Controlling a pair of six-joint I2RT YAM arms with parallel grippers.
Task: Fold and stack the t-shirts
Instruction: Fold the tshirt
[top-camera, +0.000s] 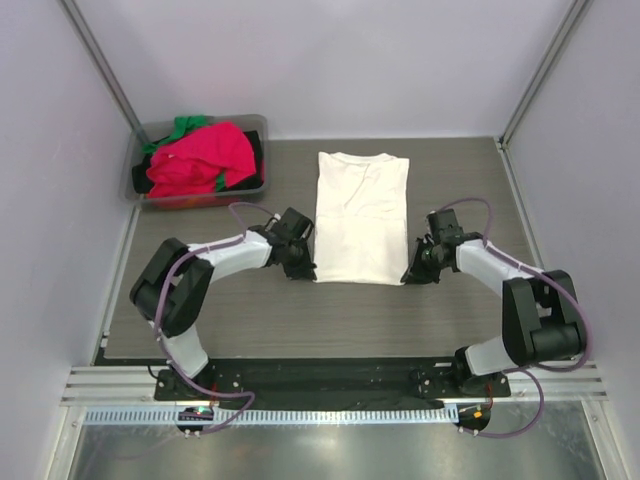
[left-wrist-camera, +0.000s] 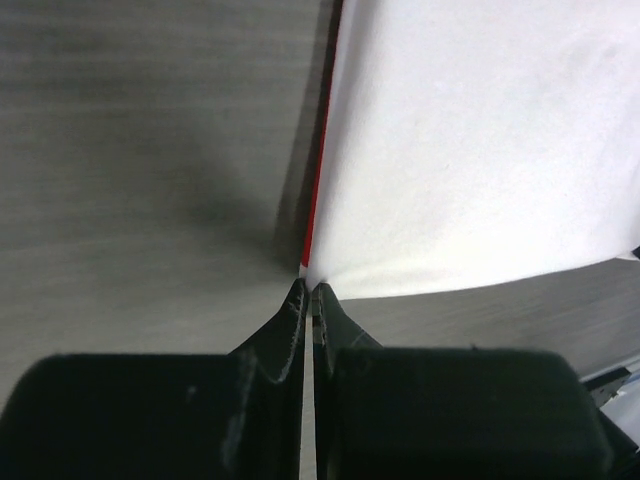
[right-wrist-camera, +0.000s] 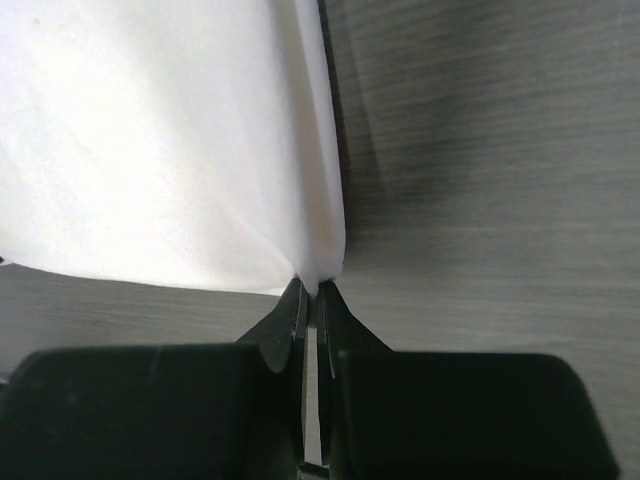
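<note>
A cream-white t-shirt (top-camera: 360, 215) lies folded lengthwise into a long strip on the table, collar at the far end. My left gripper (top-camera: 305, 270) is shut on its near left corner; in the left wrist view the jaws pinch the cloth (left-wrist-camera: 470, 150) at that corner (left-wrist-camera: 308, 283), with a thin red edge showing beside it. My right gripper (top-camera: 410, 276) is shut on the near right corner; the right wrist view shows the cloth (right-wrist-camera: 160, 130) pinched at the fingertips (right-wrist-camera: 316, 287). More t-shirts, pink-red (top-camera: 200, 160), green (top-camera: 187, 126) and dark, lie heaped in the bin.
A grey plastic bin (top-camera: 140, 190) stands at the far left corner of the dark wood-grain table (top-camera: 450, 320). A metal rail runs along the near edge by the arm bases. Pale walls enclose the table on three sides.
</note>
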